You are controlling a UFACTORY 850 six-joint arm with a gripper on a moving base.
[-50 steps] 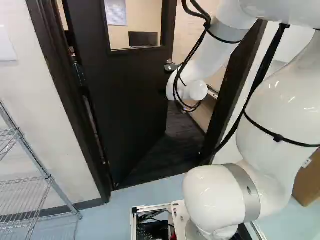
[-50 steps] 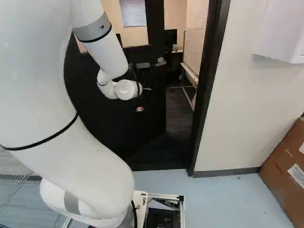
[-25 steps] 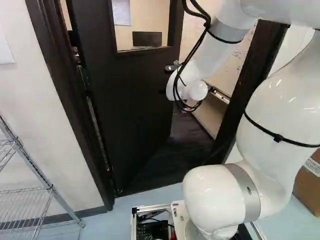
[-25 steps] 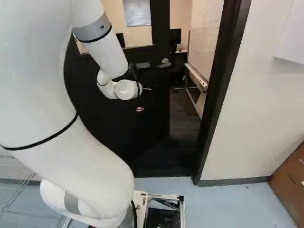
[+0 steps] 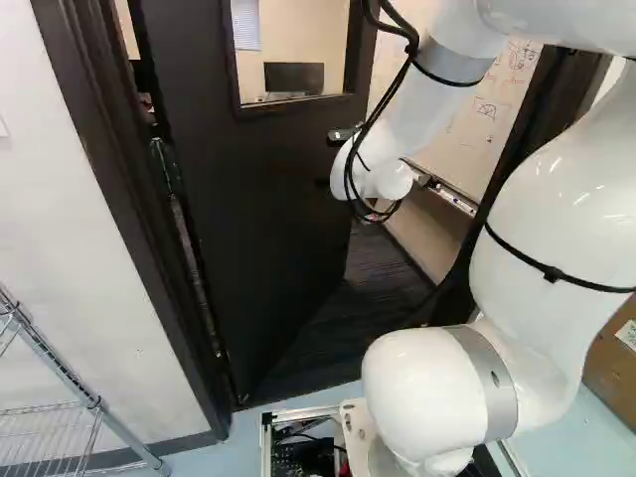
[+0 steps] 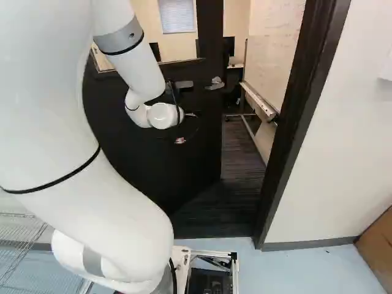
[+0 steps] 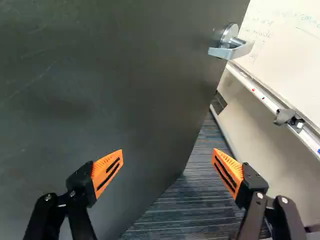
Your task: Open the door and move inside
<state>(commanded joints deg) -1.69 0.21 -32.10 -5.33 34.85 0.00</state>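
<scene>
The dark door (image 5: 268, 199) stands ajar, swung into the room beyond, its window above. In the right base view a small reddish tip of my gripper (image 6: 180, 141) shows below the white wrist, in front of the door (image 6: 153, 165); the rest is hidden. Seen from the wrist, the gripper (image 7: 168, 167) has its fingers wide apart with nothing between them. The door face (image 7: 110, 90) lies ahead and to one side, its free edge running down between the fingers' directions. The silver lever handle (image 7: 232, 47) is farther ahead near that edge, untouched.
Beside the doorway are the left frame (image 5: 139, 238) and right frame (image 6: 300, 116). Past the door stand a whiteboard (image 6: 269, 67) with a tray and dark striped carpet (image 6: 236, 202). A wire shelf (image 5: 50, 427) is at the left, a cardboard box (image 6: 376, 242) at the right.
The base has moved closer to the doorway and turned somewhat; frame, shelf and box have shifted in the base views. More carpet and whiteboard show past the door. The arm keeps its pose.
</scene>
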